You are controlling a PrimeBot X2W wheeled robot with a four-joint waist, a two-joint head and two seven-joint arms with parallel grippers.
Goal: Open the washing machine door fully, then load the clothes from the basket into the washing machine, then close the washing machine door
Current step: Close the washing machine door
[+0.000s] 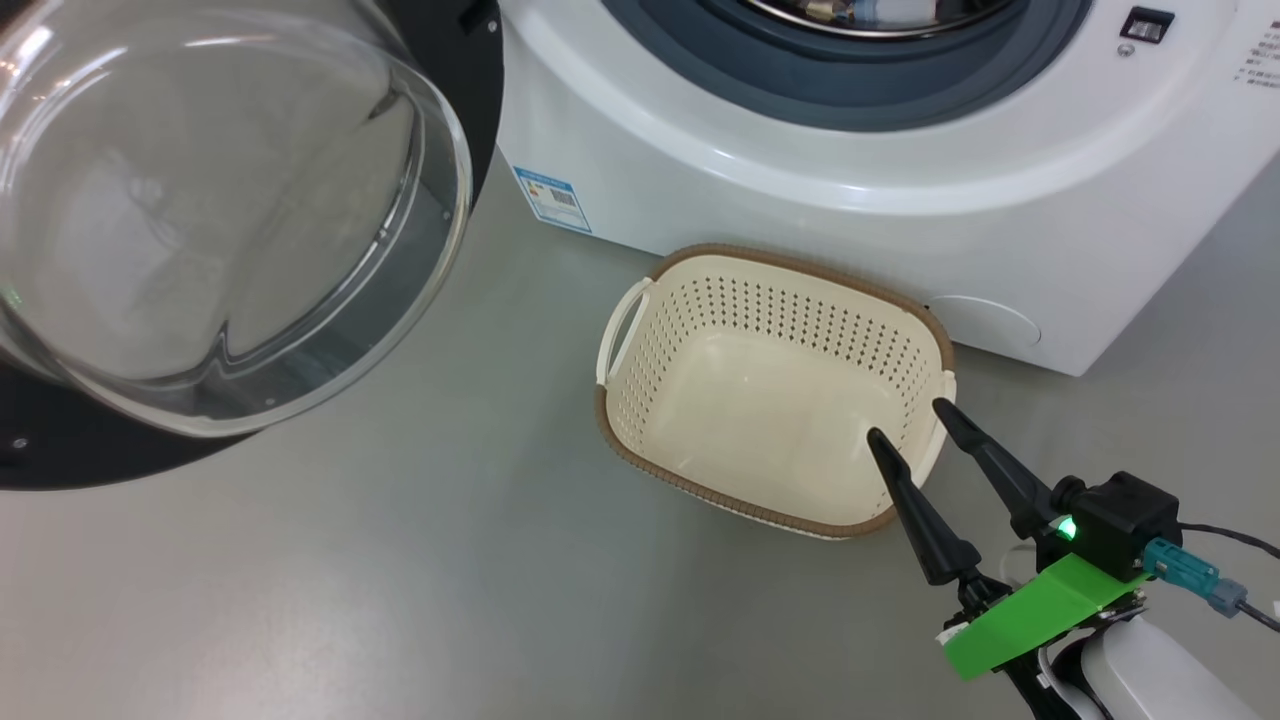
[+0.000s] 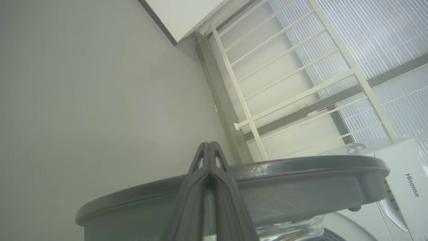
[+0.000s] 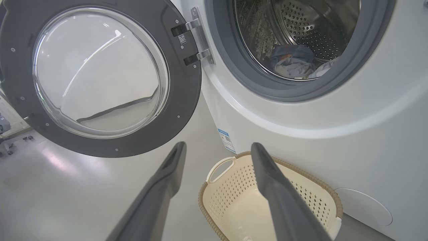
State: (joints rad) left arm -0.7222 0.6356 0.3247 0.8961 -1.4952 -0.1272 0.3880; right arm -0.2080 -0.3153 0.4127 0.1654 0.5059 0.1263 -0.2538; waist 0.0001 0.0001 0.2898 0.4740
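Hovering with jaws spread above the basket's (image 1: 800, 265) near rim, the right gripper (image 1: 904, 418) has open floor (image 1: 400, 580) leftward to the swung-wide door (image 1: 450, 60), the clenched, empty left gripper (image 2: 209, 144) sits by that door's edge, and clothes (image 3: 294, 63) lie inside the washer (image 1: 800, 190).

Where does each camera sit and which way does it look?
Head view: robot's head, down at the basket, the washing machine door and the open right gripper.
Left wrist view: left wrist, past the shut left gripper and door rim toward a railing.
Right wrist view: right wrist, between its fingers toward the washing machine, clothes in the drum.
Head and right wrist views share the basket and door.
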